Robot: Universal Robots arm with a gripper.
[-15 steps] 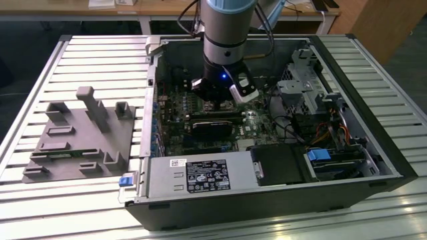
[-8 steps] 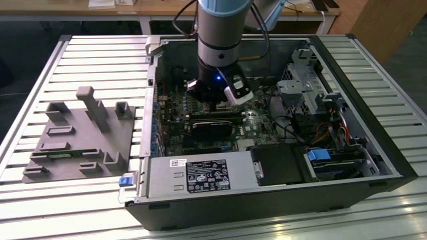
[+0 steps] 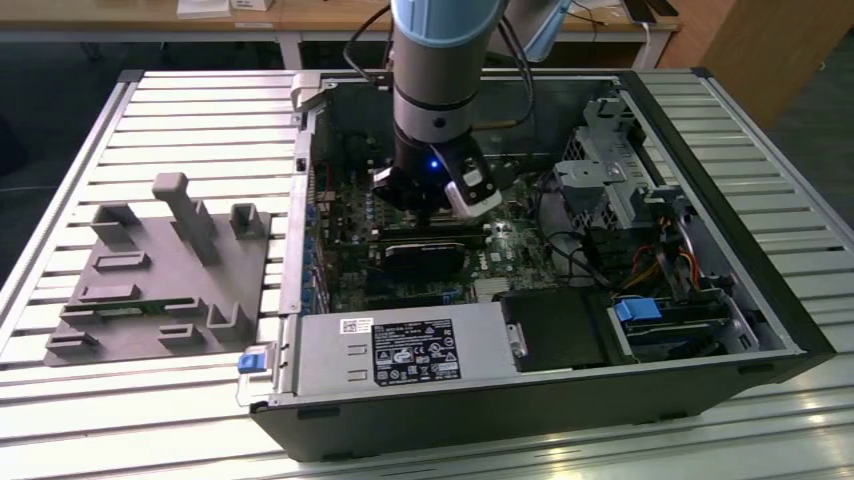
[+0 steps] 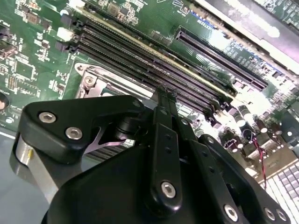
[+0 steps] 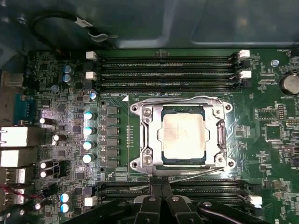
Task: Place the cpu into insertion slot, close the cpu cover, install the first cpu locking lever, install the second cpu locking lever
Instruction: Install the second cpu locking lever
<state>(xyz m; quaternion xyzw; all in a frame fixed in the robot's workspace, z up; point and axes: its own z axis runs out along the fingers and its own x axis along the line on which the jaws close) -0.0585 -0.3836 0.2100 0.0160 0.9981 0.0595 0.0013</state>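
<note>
The cpu [image 5: 182, 135], a pale silver square, lies in the insertion slot, which it hides together with the cpu cover [image 5: 146, 140]. That silvery frame lies flat around the chip. One thin wire lever [image 5: 187, 98] runs along the socket's side by the upper memory slots. A second lever [image 5: 198, 172] runs slightly slanted along the opposite side. My gripper [image 5: 161, 185] is shut with nothing between its fingers, its tips right at that second lever's end. In the second wrist view, the gripper [image 4: 166, 95] hovers over the socket's silver edge [image 4: 93, 79]. In the exterior view, the gripper [image 3: 434, 212] reaches down into the computer case.
Black memory slots [image 5: 163, 70] flank the socket on two sides, with capacitors [image 5: 88, 135] beside it. The open case [image 3: 747, 250] walls in the motherboard, with a drive cage and cables at the exterior view's right. A grey fixture [image 3: 160, 270] sits on the slatted table at the exterior view's left.
</note>
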